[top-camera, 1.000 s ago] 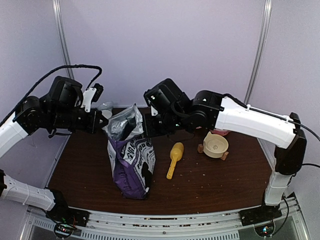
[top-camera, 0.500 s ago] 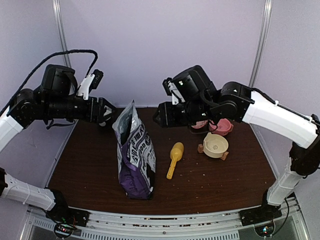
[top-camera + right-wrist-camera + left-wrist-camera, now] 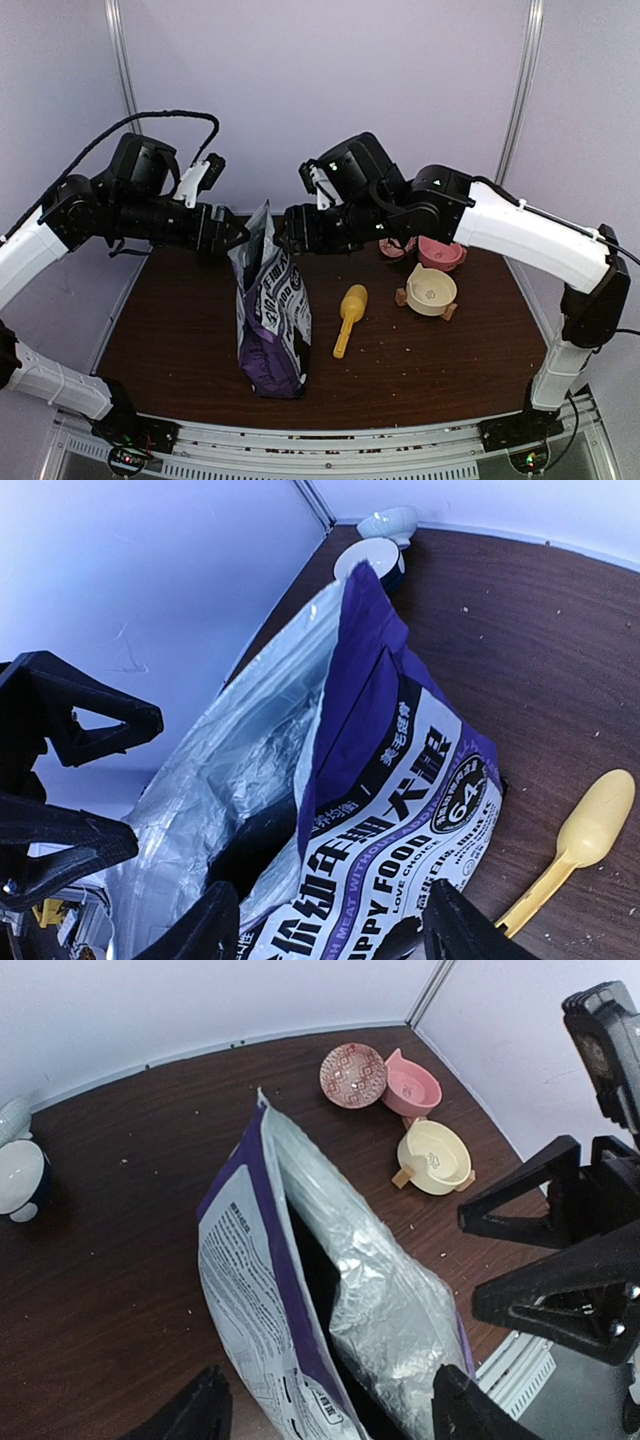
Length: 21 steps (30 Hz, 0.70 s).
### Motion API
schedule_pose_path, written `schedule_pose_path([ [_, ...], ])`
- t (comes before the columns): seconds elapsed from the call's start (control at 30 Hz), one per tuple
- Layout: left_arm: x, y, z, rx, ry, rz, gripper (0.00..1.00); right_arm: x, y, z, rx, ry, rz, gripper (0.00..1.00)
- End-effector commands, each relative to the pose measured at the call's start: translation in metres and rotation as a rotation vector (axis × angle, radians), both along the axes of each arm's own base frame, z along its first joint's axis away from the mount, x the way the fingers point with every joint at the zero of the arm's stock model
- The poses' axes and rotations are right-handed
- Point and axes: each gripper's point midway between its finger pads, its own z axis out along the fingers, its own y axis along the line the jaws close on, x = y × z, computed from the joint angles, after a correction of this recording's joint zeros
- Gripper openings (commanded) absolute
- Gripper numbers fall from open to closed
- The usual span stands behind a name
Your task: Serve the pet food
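- Pet food is not seen directly. It is judged to be inside the bag [image 3: 270, 320], whose dark mouth is parted at the top.
- The bag is stood upright on the worktop [image 3: 170, 330], between the two tools, with its top edge about level with them.
- The left tool [image 3: 230, 238] is spread, just beside the bag's left top edge, and nothing is pinched.
- The right tool [image 3: 284, 232] is also spread and empty, just beside the right top edge.
- The scoop [image 3: 348, 318] is laid right of the bag, cup end away and handle toward the near edge. It is nearer the right arm.
- A cream bowl [image 3: 431, 290] is set further right, with a pink bowl [image 3: 441, 252] behind it.
- Crumbs are scattered over the dark worktop, and free room is seen around the scoop.
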Motion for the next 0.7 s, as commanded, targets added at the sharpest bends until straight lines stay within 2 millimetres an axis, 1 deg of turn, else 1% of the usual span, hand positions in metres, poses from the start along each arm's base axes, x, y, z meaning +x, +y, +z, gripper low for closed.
schedule_pose_path([
  [0.0,0.002,-0.007,-0.006,-0.024,0.020,-0.010,0.68,-0.002,0.020,0.003,0.058,0.034,0.040,0.62],
  [0.07,0.002,-0.007,-0.011,-0.017,0.031,-0.012,0.63,-0.002,0.025,0.000,0.058,0.044,0.050,0.59],
  [0.17,0.001,-0.009,-0.018,-0.007,0.047,-0.017,0.59,-0.004,0.033,-0.005,0.057,0.063,0.071,0.53],
  [0.3,0.001,-0.011,-0.024,0.002,0.062,-0.025,0.43,-0.007,0.041,-0.006,0.067,0.079,0.103,0.44],
  [0.33,0.001,-0.012,-0.027,0.006,0.066,-0.028,0.40,-0.009,0.044,-0.007,0.070,0.085,0.113,0.35],
  [0.43,0.002,-0.012,-0.031,0.017,0.072,-0.027,0.23,-0.012,0.048,-0.002,0.082,0.086,0.136,0.08],
  [0.47,0.002,-0.010,-0.032,0.025,0.069,-0.018,0.16,-0.013,0.047,0.002,0.083,0.081,0.135,0.00],
  [0.53,0.005,-0.002,-0.031,0.046,0.054,0.015,0.04,-0.011,0.040,0.016,0.084,0.048,0.123,0.00],
  [0.57,0.007,0.003,-0.030,0.060,0.045,0.033,0.00,-0.010,0.035,0.018,0.072,0.031,0.112,0.00],
  [0.6,0.009,0.007,-0.028,0.072,0.031,0.051,0.00,-0.008,0.029,0.034,0.082,0.000,0.096,0.00],
  [0.67,0.012,0.017,-0.020,0.094,-0.002,0.090,0.00,-0.002,0.013,0.052,0.066,-0.059,0.048,0.00],
])
